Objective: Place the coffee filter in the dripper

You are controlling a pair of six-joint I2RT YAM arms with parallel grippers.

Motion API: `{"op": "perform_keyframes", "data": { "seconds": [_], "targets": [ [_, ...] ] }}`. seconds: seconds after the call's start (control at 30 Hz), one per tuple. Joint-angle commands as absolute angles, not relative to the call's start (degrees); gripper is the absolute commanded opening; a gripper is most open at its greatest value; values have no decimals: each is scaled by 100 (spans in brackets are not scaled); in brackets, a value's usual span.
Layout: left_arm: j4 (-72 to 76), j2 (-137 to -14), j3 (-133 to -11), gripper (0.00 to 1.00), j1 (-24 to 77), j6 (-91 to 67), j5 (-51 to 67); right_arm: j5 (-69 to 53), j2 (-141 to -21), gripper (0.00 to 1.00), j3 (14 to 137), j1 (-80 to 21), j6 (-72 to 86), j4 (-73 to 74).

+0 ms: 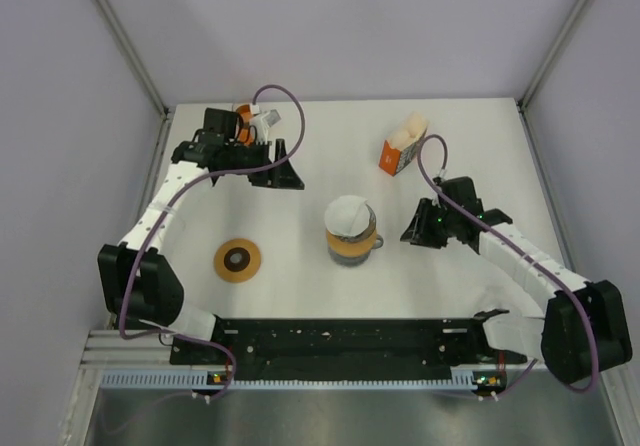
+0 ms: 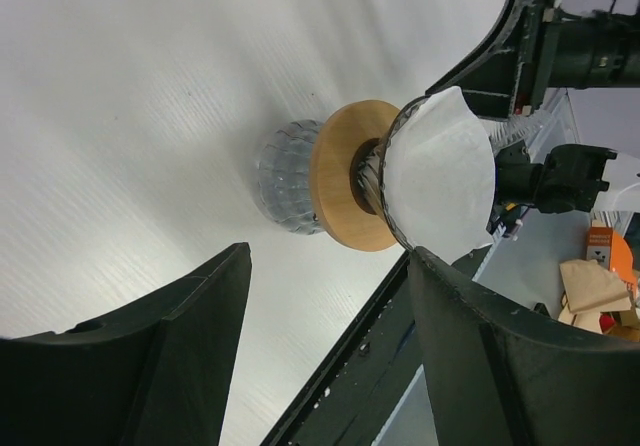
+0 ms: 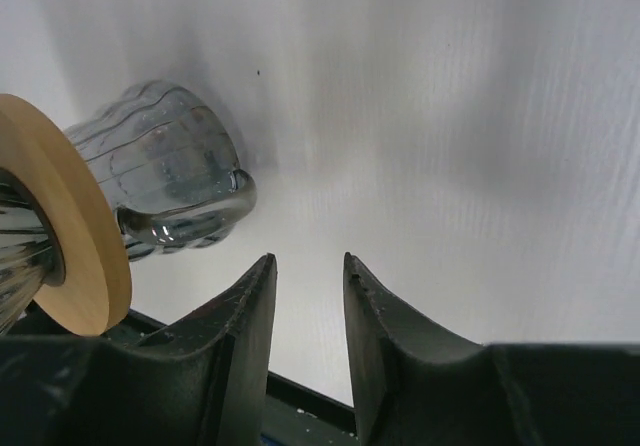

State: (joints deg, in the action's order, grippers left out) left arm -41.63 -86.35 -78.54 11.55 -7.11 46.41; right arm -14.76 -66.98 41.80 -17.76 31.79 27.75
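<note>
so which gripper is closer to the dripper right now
Right. The right gripper sits just to the right of the dripper, apart from it. The left gripper is farther off, toward the back of the table and to the dripper's left.

The coffee filter (image 2: 440, 181) is white paper, matt and faintly fibrous. The dripper (image 2: 372, 188) is clear ribbed glass, glossy, ringed by a smooth, pale wooden collar (image 2: 340, 176). The cup (image 3: 165, 171) beneath is ribbed glass too, shiny, with bright glints along its handle. The table (image 2: 120, 86) is white and matt with a fine linear grain. The left gripper (image 2: 330, 261) and the right gripper (image 3: 308, 266) are matt black plastic, slightly rough at the edges. The orange box (image 1: 400, 154) looks like cardboard
</note>
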Motion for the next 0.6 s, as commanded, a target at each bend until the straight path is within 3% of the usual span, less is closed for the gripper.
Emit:
{"op": "perform_keyframes", "data": {
  "seconds": [0.0,0.57],
  "targets": [
    [-4034,-8376,-7778,69,1002,-589,4676,-1942,-6899,33,3763,-1802,4156,1453],
    [-4069,-8411,-7673,68,563,-519,4790,-2100,-8533,24,3797,-2926,5246,-676]
  ]
}}
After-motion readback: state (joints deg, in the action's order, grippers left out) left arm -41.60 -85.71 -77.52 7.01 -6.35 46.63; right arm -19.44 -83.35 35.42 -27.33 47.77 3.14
